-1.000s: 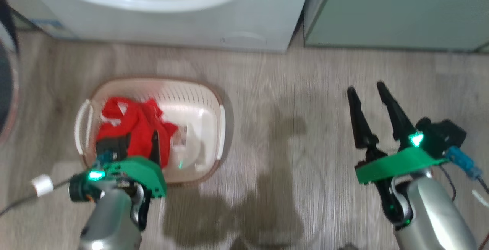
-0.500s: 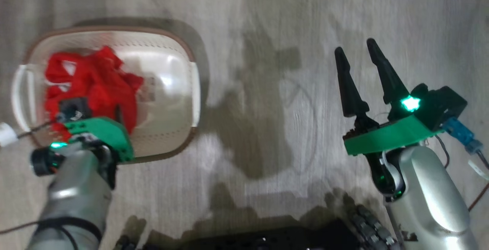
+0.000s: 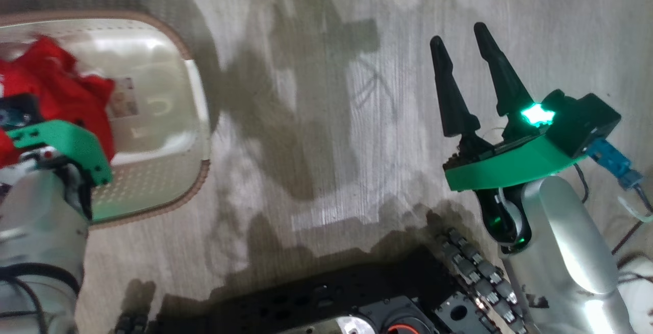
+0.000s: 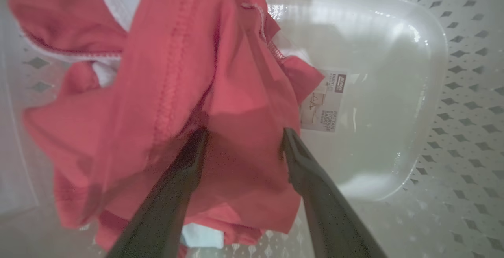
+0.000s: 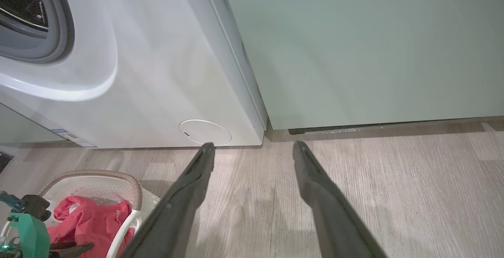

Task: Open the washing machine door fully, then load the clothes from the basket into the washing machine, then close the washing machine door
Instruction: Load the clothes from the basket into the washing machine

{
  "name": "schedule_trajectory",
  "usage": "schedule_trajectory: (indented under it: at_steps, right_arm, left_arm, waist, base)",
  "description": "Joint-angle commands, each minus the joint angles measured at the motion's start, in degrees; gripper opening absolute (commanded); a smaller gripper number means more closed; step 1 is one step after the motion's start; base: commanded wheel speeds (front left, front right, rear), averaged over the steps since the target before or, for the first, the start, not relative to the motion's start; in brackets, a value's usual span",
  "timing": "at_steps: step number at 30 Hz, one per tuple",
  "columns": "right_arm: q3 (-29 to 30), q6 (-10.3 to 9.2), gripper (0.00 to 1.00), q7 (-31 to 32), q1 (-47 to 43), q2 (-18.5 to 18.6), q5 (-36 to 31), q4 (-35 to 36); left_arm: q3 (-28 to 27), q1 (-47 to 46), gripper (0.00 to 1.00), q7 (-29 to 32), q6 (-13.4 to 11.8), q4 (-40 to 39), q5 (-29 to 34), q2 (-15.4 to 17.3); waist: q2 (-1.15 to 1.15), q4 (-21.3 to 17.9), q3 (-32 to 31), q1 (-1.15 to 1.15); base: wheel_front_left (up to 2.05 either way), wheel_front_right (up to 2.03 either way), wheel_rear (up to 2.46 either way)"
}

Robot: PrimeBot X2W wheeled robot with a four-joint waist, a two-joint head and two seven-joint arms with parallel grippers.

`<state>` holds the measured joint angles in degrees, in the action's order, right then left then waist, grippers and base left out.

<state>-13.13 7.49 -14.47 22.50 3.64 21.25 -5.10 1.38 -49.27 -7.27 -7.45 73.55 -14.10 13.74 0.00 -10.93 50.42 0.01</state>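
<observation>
Loading is our step: fingers of our left gripper stand apart over the red clothes; next we likely must pinch and lift.

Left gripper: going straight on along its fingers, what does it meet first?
The clothes; the open left gripper points into the red heap in the basket. Whether it touches yet is unclear.

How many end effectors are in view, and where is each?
2. The left end effector is down in the basket, open over the clothes; the right end effector hangs open above the floor, right of the basket.
</observation>
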Motion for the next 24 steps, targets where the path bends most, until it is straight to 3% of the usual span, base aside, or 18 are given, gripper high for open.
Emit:
schedule_trajectory:
  at_steps: [1, 11, 13, 14, 24]
  right_arm:
    - [-1.45, 0.0, 1.0, -0.52, -1.35, -0.72, 0.97, 1.87]
    - [-1.89, 0.0, 1.0, -0.52, -0.71, -0.75, 3.44, 2.7]
    - [-1.89, 0.0, 1.0, -0.52, -0.56, -0.75, 3.56, 2.71]
    - [-1.89, 0.0, 1.0, -0.52, -0.47, -0.76, 3.58, 2.65]
    - [-1.96, 0.0, 1.0, -0.52, 0.39, -0.76, 3.2, 1.7]
  left_arm:
    - [-1.53, 1.21, 1.0, 0.53, -0.98, 0.16, -0.22, 3.23]
    - [-2.1, -0.02, 1.0, 3.13, -3.89, 0.34, -1.42, 5.53]
    - [-1.98, -0.13, 0.24, 3.46, -3.75, 0.36, -1.57, 5.66]
    - [-1.92, -0.19, 0.0, 3.43, -3.62, 0.36, -1.65, 5.64]
    - [-1.47, 1.05, 0.0, 2.23, -1.84, 0.39, -2.77, 4.61]
  waist:
    - [0.0, -1.87, 1.9, -0.01]
    - [0.0, -3.56, 4.34, -0.01]
    - [0.0, -3.53, 4.54, -0.01]
    - [0.0, -3.45, 4.58, -0.01]
    - [0.0, -2.41, 2.22, -0.01]
  base:
    - [0.0, 0.0, 0.0]
    - [0.0, 0.0, 0.0]
    - [0.0, 0.0, 0.0]
    - [0.0, 0.0, 0.0]
    - [0.0, 0.0, 0.0]
